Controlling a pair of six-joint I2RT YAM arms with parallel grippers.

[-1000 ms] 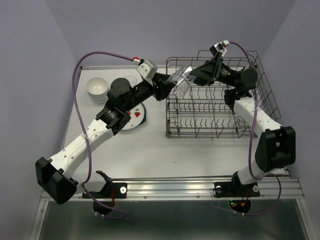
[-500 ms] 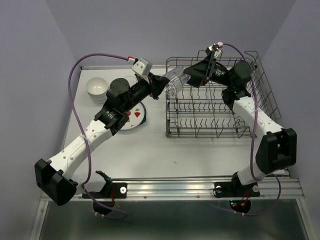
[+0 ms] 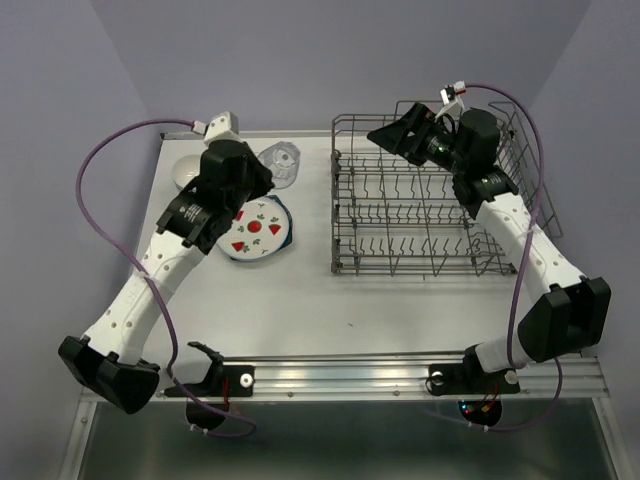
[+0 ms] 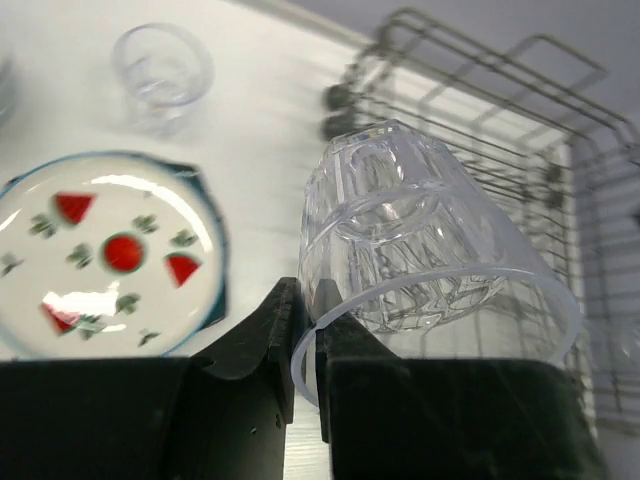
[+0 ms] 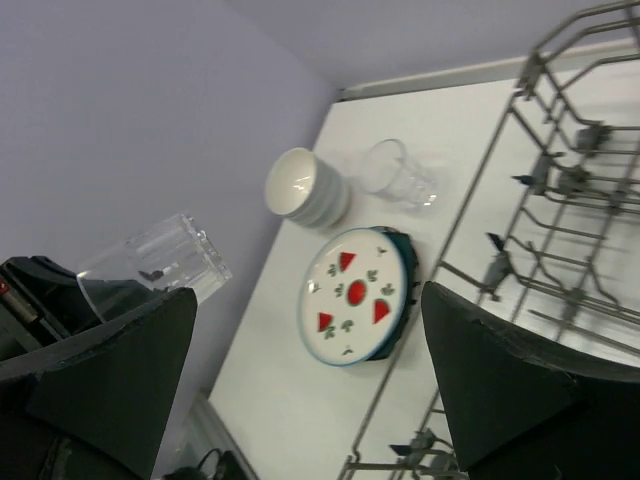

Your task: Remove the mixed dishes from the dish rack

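Now, the left hand (image 4: 305, 348) is pinching a clear glass tumbler (image 4: 420, 240) by its rim, and the glass wall runs right through the narrow gap between the two fingers (image 4: 255, 345). The tumbler is tipped over, mouth towards the hand and base pointing away, and it is carried up off the counter (image 3: 300, 290).

Just below and to the near side of that hand lies the strawberry plate (image 3: 256, 231), flat on the counter. It sits on top of the dark teal plate (image 3: 287, 236), whose rim peeks out around it. Beyond the plates from the left wrist's view, a second tumbler (image 4: 160, 68) stands upright on the counter. The right wrist camera shows it just beside a stack of white bowls (image 5: 305, 188). From above, those bowls are at the left of the left hand, half hidden by the arm.

Off to the right of the left hand sits the dish rack (image 3: 430, 215), well apart from the held glass.

Over there the right hand (image 3: 385, 133) hovers above the rack's far left corner, pointing towards the left arm. Its fingers (image 5: 110, 370) are spread wide and there is nothing between them. Through that gap the wrist camera looks down on the plates, the bowls and the standing tumbler, with the rack's wire edge running along the hand's right.
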